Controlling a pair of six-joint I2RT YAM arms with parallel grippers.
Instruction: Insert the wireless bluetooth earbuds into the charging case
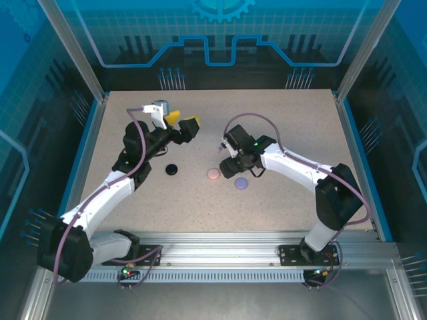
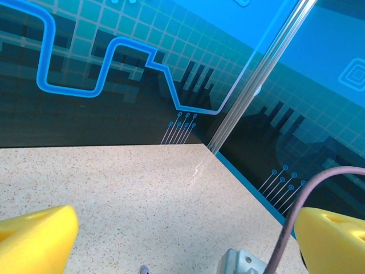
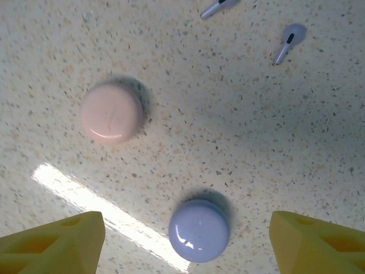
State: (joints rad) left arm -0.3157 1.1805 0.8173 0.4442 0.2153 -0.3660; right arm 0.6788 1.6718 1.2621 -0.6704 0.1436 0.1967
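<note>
The right gripper (image 3: 187,244) holds its jaws wide, gripping nothing; the round purple case (image 3: 199,230) lies on the table (image 3: 239,142), seen between the two fingertips; the pink case (image 3: 111,112) sits farther out; two purple earbuds (image 3: 288,41) lie beyond both cases, well clear of the jaws; the left gripper (image 2: 185,240) gapes wide, nothing between its jaws.

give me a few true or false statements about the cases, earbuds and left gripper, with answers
1. The pink case and purple case are both closed. True.
2. The left gripper holds an earbud. False: it is open and holds nothing.
3. Two purple earbuds lie loose on the table. True.
4. The black case sits between the other two. False: the pink case is in the middle.
</note>
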